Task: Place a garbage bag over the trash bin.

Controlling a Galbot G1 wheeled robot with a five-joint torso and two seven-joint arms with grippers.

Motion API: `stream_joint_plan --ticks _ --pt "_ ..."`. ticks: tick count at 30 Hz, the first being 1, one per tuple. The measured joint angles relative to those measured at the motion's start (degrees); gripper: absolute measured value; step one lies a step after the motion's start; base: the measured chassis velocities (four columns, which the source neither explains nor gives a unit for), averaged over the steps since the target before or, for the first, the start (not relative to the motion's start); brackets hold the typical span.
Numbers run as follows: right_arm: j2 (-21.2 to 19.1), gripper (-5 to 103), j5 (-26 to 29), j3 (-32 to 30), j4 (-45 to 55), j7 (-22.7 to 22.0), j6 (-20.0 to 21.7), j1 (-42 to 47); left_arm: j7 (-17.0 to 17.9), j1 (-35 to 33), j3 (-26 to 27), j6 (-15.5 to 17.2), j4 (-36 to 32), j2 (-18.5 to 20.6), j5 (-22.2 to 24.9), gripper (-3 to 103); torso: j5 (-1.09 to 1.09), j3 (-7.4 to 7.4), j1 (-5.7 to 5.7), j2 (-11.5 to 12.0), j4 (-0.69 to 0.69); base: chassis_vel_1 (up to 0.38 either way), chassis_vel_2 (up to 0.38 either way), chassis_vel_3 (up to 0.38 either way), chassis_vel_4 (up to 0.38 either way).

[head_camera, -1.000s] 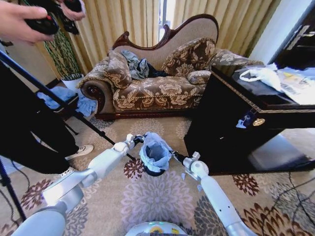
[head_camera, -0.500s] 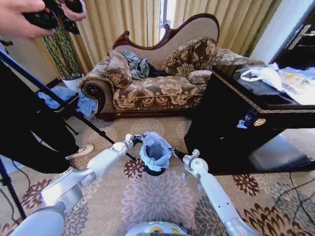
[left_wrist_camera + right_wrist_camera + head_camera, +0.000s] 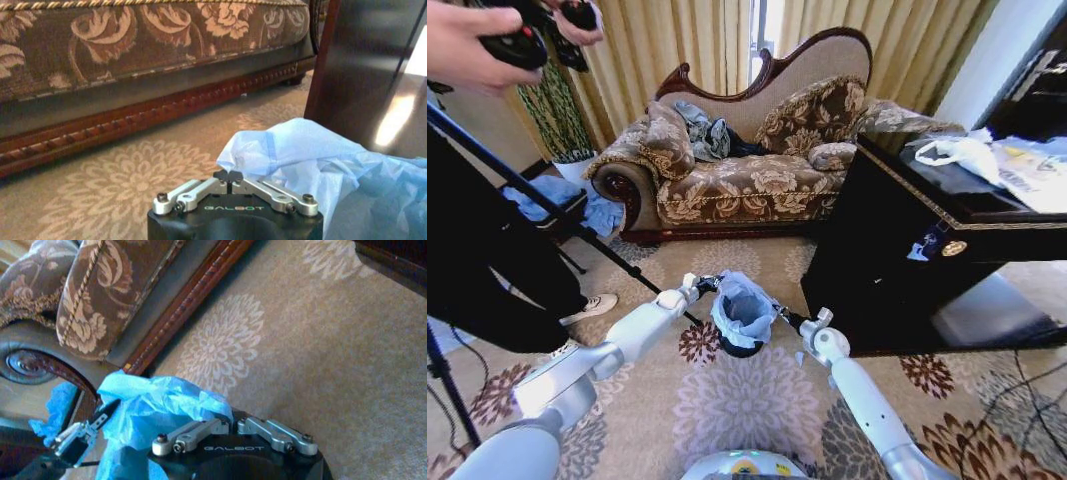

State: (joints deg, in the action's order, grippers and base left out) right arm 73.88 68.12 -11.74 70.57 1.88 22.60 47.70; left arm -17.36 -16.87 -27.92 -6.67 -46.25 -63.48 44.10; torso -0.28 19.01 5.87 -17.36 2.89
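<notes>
Head view: the garbage bag (image 3: 742,305) already sits over the trash bin (image 3: 740,347) on the carpet (image 3: 757,400) before the sofa (image 3: 737,180). The left gripper (image 3: 708,284), jaws pinched together, apparently on the bag's edge, and the right gripper (image 3: 777,314), jaws likewise closed on plastic, flank it. Next, the rim needs seating evenly. "GALBOT" marks both wrists.

Thin, crinkly, translucent plastic makes up the garbage bag (image 3: 313,160) just beside the left gripper (image 3: 228,176). Its fingers (image 3: 267,189) are silvery metal with black tips. Beyond lie matt woven carpet (image 3: 133,185) and a glossy dark wood cabinet (image 3: 373,75).
</notes>
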Motion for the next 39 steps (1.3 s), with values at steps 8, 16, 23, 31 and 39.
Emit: stream_joint_plan --ticks 8,16,23,31,39 --pt "0.4 0 -1.4 1.1 -1.3 3.9 -2.5 1.4 -0.1 -0.4 0.2 0.0 1.9 -0.7 0.9 0 0.0 0.0 0.0 0.0 0.0 0.0 0.0 0.0 0.0" --pt "1.3 0 -3.1 2.2 -3.9 9.5 -6.8 0.6 0.3 -0.4 1.3 0.6 2.8 -1.5 2.8 0 -0.01 0.0 0.0 0.0 0.01 0.0 0.0 0.0 0.0" --pt "2.0 0 -4.3 2.6 -6.3 11.9 -8.6 -1.1 0.4 0.5 1.3 2.2 3.4 -2.4 4.5 0 0.0 0.0 0.0 0.0 0.0 0.0 0.0 0.0 0.0" --pt "1.9 0 -6.1 3.1 -9.6 12.7 -10.5 -2.2 -0.2 1.5 1.1 4.8 4.8 -3.4 5.6 0 0.0 0.0 0.0 0.0 -0.01 0.0 0.0 0.0 0.0" --pt "2.4 0 -7.6 3.6 -12.5 12.5 -12.7 -2.8 -0.2 1.3 2.1 6.0 8.7 -5.3 5.8 0 0.0 0.0 0.0 0.0 0.0 0.0 0.0 0.0 0.0"
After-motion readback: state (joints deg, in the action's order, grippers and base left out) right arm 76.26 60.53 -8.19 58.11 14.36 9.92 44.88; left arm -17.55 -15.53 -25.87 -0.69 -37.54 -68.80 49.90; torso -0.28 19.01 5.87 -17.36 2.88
